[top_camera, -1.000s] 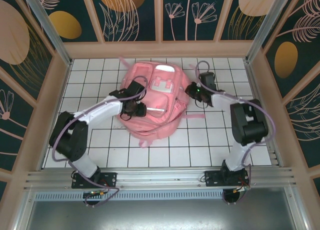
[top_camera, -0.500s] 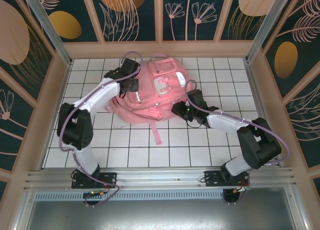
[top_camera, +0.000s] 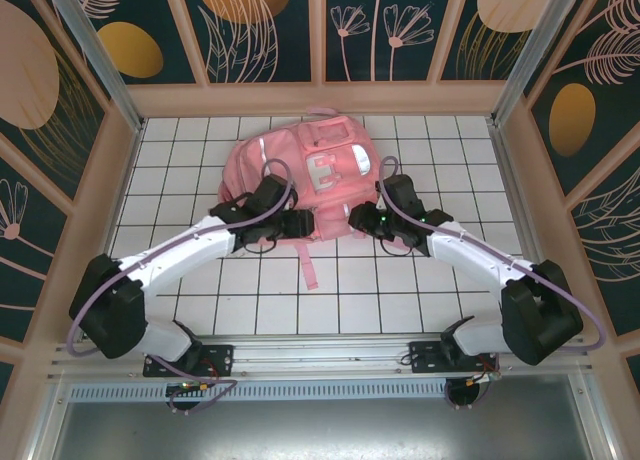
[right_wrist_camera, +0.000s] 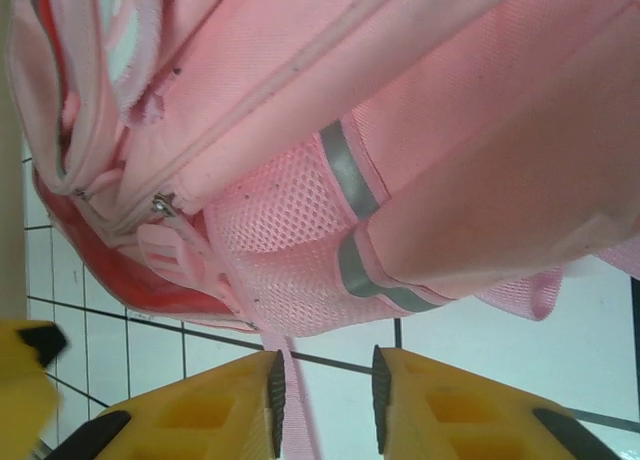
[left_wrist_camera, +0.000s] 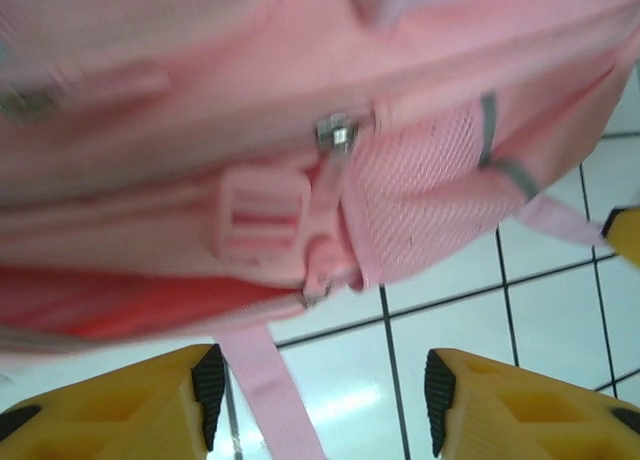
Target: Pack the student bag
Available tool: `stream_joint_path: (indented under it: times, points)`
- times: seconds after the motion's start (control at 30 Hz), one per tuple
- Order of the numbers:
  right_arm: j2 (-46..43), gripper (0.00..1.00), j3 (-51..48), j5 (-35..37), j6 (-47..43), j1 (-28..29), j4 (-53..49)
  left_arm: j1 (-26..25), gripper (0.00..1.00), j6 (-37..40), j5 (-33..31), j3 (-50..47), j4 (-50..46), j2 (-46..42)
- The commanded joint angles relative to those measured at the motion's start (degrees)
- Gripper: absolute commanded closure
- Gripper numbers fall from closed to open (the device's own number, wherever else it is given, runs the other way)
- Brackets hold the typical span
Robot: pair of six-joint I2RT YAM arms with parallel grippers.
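The bag point(top_camera: 300, 170) is laid toward the far middle of the table point(top_camera: 430, 280), front pockets up, and a loose strap point(top_camera: 308, 268) is trailed over the tiles toward the near edge. Both arms are reached in to the bag's near edge. The left gripper point(top_camera: 306, 223) is parked at the left of that edge and the right gripper point(top_camera: 356, 218) at the right. They're near each other but apart, with the bag's mesh pocket between them.

In the left wrist view, the left gripper point(left_wrist_camera: 320, 405) is seen released, jaws spread wide, nothing pinched. The strap is run down through the gap, nearer the picture-left finger point(left_wrist_camera: 150, 405). Whether that finger is touched can't be told, it's all a bit blurry. Just beyond the fingertips, a zipper pull point(left_wrist_camera: 338, 135), a plastic buckle point(left_wrist_camera: 262, 212) and a mesh pocket point(left_wrist_camera: 425, 195) are shown on the bag's side.

In the right wrist view, the right gripper point(right_wrist_camera: 328, 405) is held much narrower, but white tile can be seen through the gap, so it's loose and nothing is squeezed. The strap is passed through that gap too, right up against the picture-left finger. The mesh pocket is seen again just above, crossed by grey stripes point(right_wrist_camera: 350, 165).
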Motion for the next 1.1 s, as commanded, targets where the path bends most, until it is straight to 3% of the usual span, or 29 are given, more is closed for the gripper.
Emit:
stream_joint_path:
  times: [0.0, 0.27, 0.63, 0.7, 0.93, 1.07]
  points:
    - [0.3, 0.69, 0.5, 0.0, -1.5, -0.3, -2.1, -1.2, 0.43, -6.1, 1.9, 1.7, 4.3, 3.9]
    - [0.7, 0.72, -1.3, -0.4, -0.2, -0.3, 1.0, -2.1, 0.46, -6.0, 0.1, 2.8, 5.3, 11.0]
    - [4.9, 0.73, -1.1, -2.2, 1.2, -0.3, 4.1, -2.1, 0.45, -5.6, -7.3, 8.0, 4.0, 20.5]
    - [5.8, 0.73, -1.1, -2.7, 1.6, -0.2, 4.8, -2.1, 0.49, -5.6, -7.6, 8.4, 4.0, 22.1]
    - [8.6, 0.74, 0.3, -2.7, 1.5, -0.2, 4.8, -2.1, 0.84, -5.2, -7.8, 6.4, 5.4, 24.1]
    - [9.4, 0.74, 1.1, -1.9, 1.1, -0.3, 4.0, -2.1, 0.9, -5.7, -7.5, 4.3, 7.4, 20.7]
